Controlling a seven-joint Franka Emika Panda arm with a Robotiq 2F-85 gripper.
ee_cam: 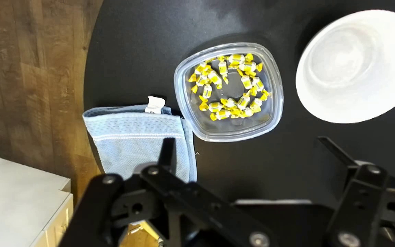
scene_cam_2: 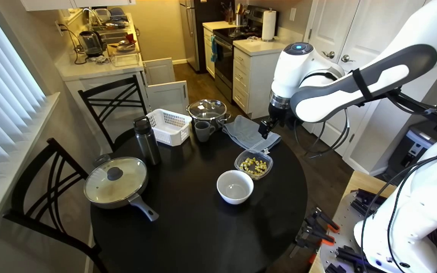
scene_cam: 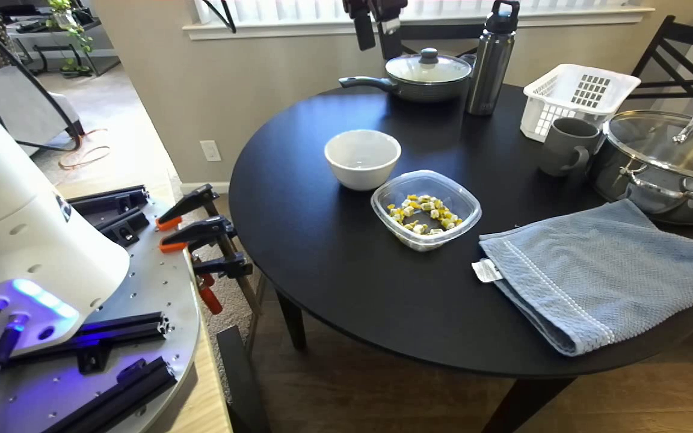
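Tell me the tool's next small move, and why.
Probably inch the tool over the clear container of wrapped candies: its jaws stand wide open with nothing gripped, it hangs above the table, and in the wrist view the clear container sits just beyond the gap between the jaws.

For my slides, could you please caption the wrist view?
Open black gripper near a clear square plastic tub of yellow-wrapped candies beside a round white bowl.
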